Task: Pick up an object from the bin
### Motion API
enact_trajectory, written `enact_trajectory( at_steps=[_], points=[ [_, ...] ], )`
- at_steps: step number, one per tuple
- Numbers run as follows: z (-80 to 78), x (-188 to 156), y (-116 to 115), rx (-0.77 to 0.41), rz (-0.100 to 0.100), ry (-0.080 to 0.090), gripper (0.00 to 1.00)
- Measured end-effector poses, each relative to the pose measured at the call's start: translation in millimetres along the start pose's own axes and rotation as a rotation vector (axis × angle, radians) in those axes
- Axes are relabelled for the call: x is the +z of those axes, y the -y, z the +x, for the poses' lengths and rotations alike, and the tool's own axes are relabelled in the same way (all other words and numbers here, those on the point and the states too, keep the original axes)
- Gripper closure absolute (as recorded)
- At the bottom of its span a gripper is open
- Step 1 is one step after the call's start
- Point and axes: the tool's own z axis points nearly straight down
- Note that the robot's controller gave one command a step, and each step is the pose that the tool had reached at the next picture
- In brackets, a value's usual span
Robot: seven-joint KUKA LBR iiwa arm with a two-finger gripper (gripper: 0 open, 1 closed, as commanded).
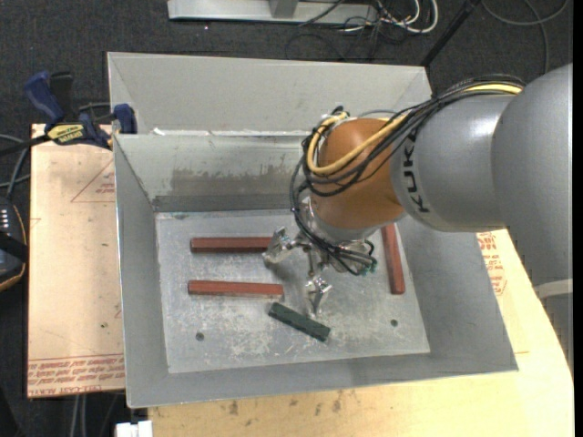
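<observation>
Nearest, a dark green bar (pixel 299 321) lies flat on the bin (pixel 205 340) floor, its long axis running from 10 to 4 o'clock.
At its 12 o'clock the claw (pixel 299 271) hangs with fingers spread apart and nothing between them; one fingertip (pixel 317 297) is close over the bar. Beyond, at the claw's 9 o'clock, lie a lower brown stick (pixel 235 289) and an upper brown stick (pixel 230 243).

The silver-grey arm (pixel 492 162) bears KUKA lettering, an orange wrist cover (pixel 351 185), yellow-black cables (pixel 428 103) and a metal claw (pixel 311 285).
</observation>
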Motion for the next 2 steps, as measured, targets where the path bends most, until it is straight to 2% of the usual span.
enact_trajectory(
  at_steps=[1,2],
  points=[
    [-0.1,0,0,0.0,0.0,0.0,0.0],
    [-1.4,-10,-108,0.045,-0.006,-0.009,1.0]
  ],
)
